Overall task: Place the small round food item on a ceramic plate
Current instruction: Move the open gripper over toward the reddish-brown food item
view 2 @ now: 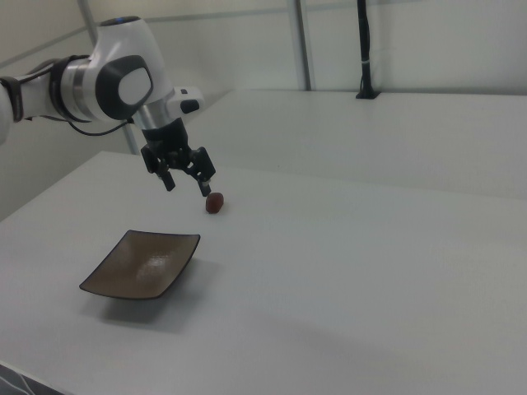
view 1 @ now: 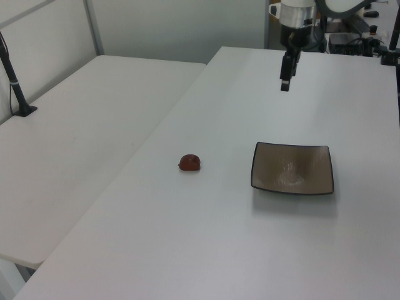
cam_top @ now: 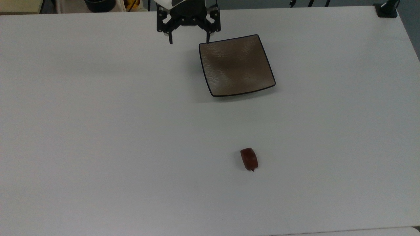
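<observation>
**End effector open and empty above the bench, food item on the bench away from the plate**

Top view: end effector (cam_top: 189,42) sits near the top edge, fingers spread wide, nothing between them. One fingertip (cam_top: 207,41) appears right at the top-left corner of the ceramic plate (cam_top: 236,65); the other is over bare bench (cam_top: 98,131) to the top view's left. Plate is empty. The small round food item (cam_top: 249,159) lies on the bench well below the plate in the top view, stem tip pointing toward the bottom edge.

Left view: end effector (view 1: 285,81) hangs in the air, clear of the surface, beyond the plate (view 1: 292,168). Seen side-on here, so finger spread is not readable. Food item (view 1: 190,163) is to the left view's left of the plate, apart from it, well in from the bench edge.

Right view: arm reaches in from the right view's left, end effector (view 2: 186,184) pointing down with fingers apart, holding nothing. It is above the plate's (view 2: 142,264) far side. Food item (view 2: 214,202) rests on the bench, appearing just beside one fingertip (view 2: 206,190).
</observation>
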